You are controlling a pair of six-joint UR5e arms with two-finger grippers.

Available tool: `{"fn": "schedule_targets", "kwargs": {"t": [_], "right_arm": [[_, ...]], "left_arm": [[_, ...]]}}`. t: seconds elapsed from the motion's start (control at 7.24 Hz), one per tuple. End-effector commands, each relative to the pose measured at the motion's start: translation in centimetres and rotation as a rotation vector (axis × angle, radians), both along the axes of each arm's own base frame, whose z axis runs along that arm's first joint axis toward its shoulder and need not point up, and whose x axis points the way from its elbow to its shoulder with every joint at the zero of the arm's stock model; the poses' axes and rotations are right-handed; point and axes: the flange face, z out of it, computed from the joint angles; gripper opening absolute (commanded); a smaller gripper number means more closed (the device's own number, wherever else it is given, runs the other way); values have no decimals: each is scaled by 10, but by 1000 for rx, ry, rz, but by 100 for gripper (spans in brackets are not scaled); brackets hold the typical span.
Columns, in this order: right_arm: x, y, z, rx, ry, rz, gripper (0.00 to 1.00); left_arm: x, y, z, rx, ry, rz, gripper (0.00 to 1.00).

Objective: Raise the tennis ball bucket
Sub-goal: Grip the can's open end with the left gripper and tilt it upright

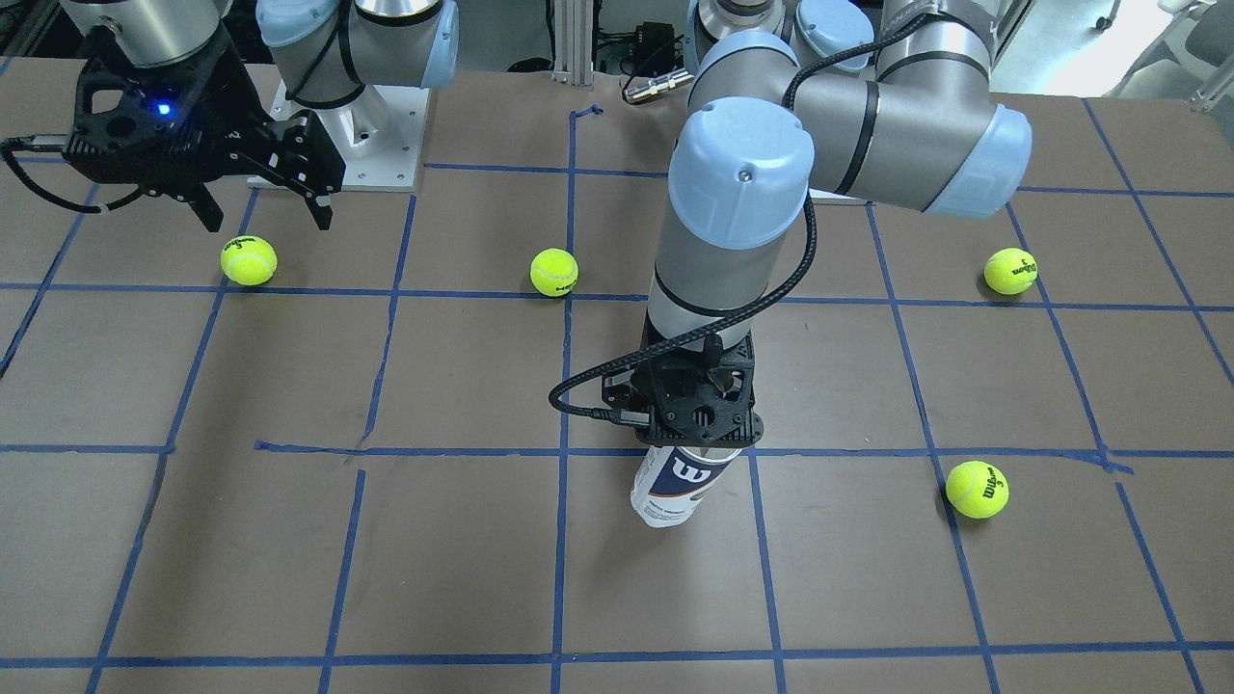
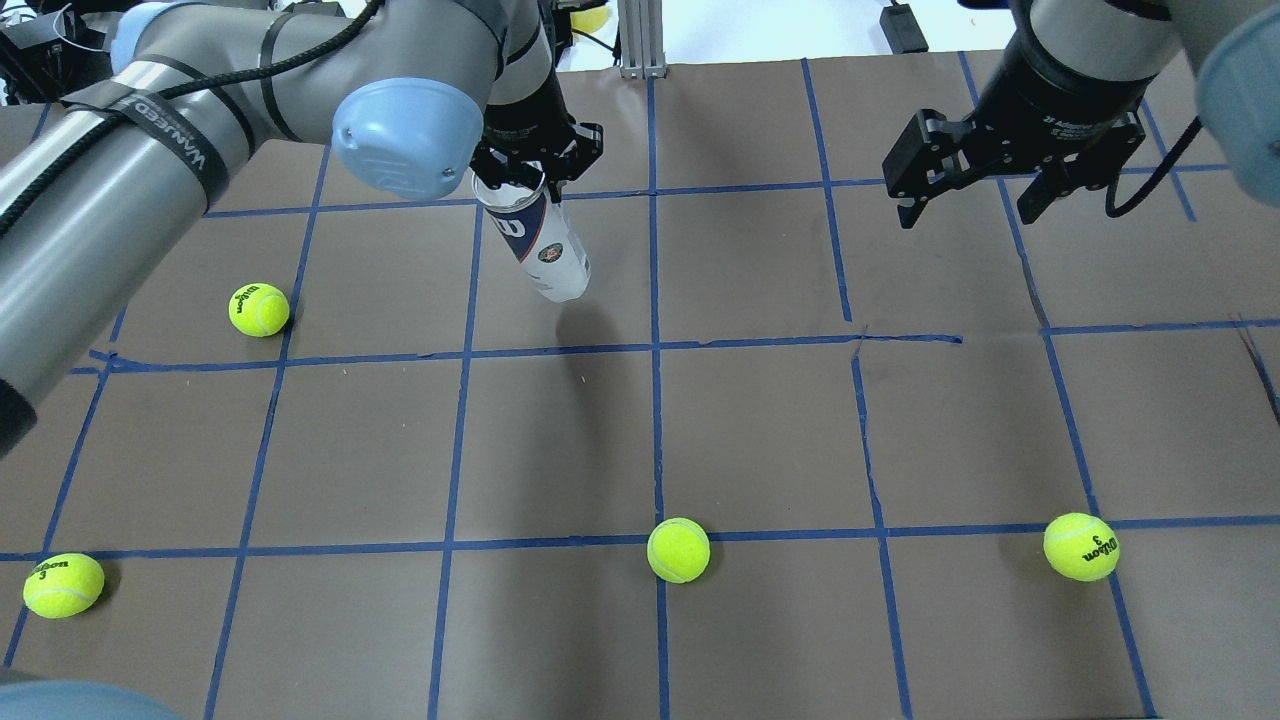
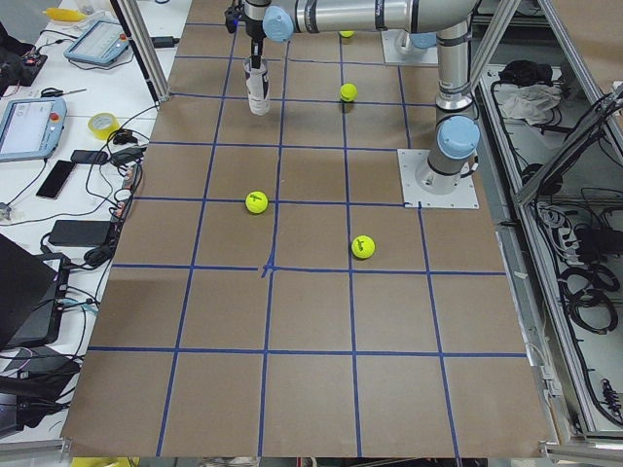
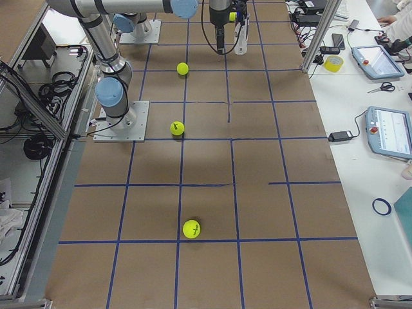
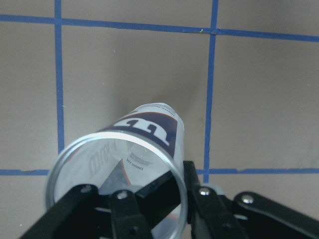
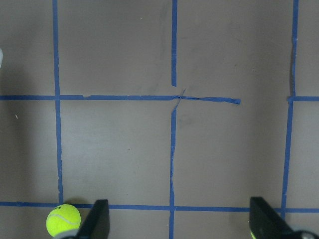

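Tennis ball bucket (image 2: 548,250), empty, tilted in L pincer (image 2: 520,182).

1. You had the tennis ball bucket (image 2: 540,245) tilted, its top in the left gripper (image 2: 530,172), over the table (image 2: 760,430).
2. One tennis ball (image 2: 259,309) lay to its left; three more tennis balls (image 2: 678,550) sat in a row nearer the robot.
3. The right gripper (image 2: 968,215) hung well apart, to the bucket's right.

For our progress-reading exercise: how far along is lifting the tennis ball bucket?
Done: the left hand is shut on the tennis ball bucket at its open rim. In hand: it hangs tilted, seemingly off the table, its shadow apart. Left: perhaps raising higher. The right hand is open, empty.
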Motion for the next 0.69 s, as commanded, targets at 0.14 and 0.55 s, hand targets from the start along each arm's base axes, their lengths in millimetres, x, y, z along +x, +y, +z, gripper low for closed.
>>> {"fn": "schedule_targets", "kwargs": {"t": [0.14, 0.55], "right_arm": [[0, 0, 1, -1, 0, 0, 100], [0, 0, 0, 0, 0, 0, 100]], "left_arm": [[-3, -29, 10, -56, -83, -68, 0], [-10, -39, -29, -4, -86, -58, 0]]}}
